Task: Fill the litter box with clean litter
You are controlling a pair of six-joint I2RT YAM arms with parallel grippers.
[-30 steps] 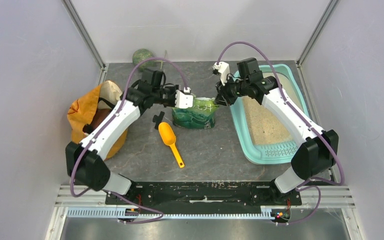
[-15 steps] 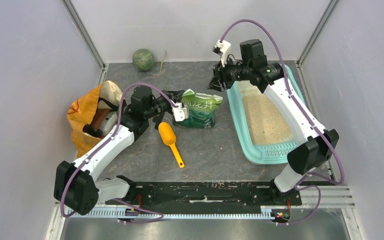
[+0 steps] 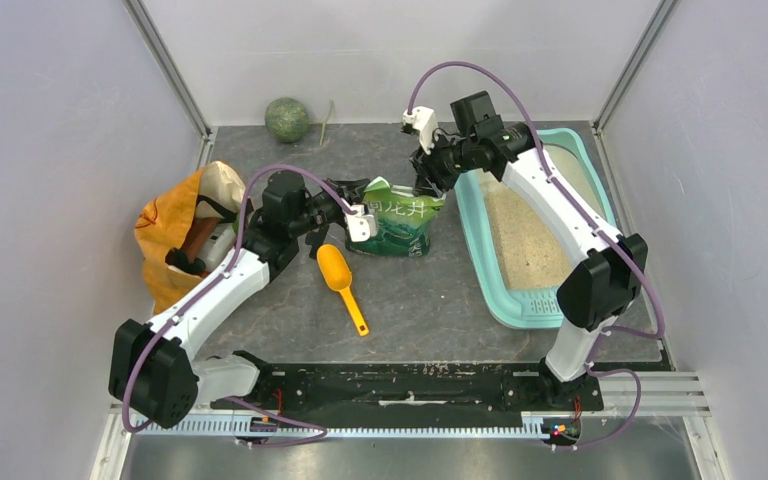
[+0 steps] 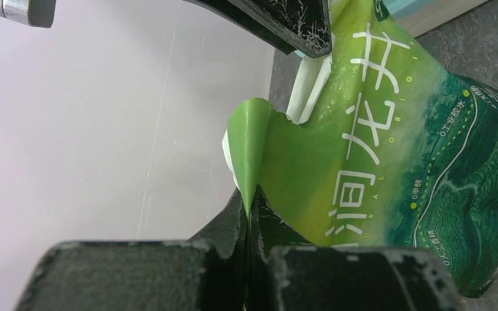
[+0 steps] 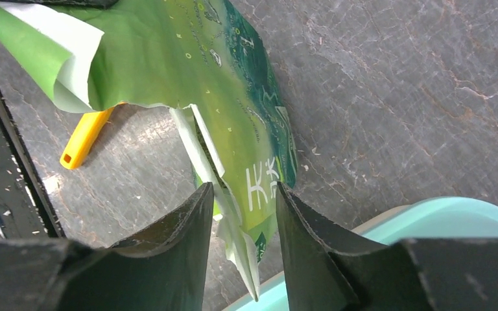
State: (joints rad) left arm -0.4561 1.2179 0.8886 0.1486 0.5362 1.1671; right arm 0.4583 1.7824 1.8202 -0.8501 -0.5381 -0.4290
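Swinging in from over the box, the right arm has brought the right claw down to the upper right corner of the pouch. Its elbow now sits nearer the pouch than half a second ago. Left arm and pouch have not shifted in that time. A second ago both claws were at the pouch's top edge.

On the right claw the fingers stand apart, about half spread. The pouch's torn, white-lined edge hangs in the gap between them, and neither finger clearly presses on it, so this claw holds nothing that shows. On the left claw the fingers are pressed together on a thin green flap at the pouch's top left corner, keeping it pinched.

The pouch stands on the table with its white lettering facing the arms' bases and its top edge torn open and curling. The box lies just right of the pouch, long side toward it, with its grille end nearer the arms' bases. Litter covers the box's floor.

The scoop lies just left of the pouch and nearer the bases, bowl toward it. The sack sits well left of the pouch, beyond the left arm. A green ball rests well behind the pouch, by the back wall.
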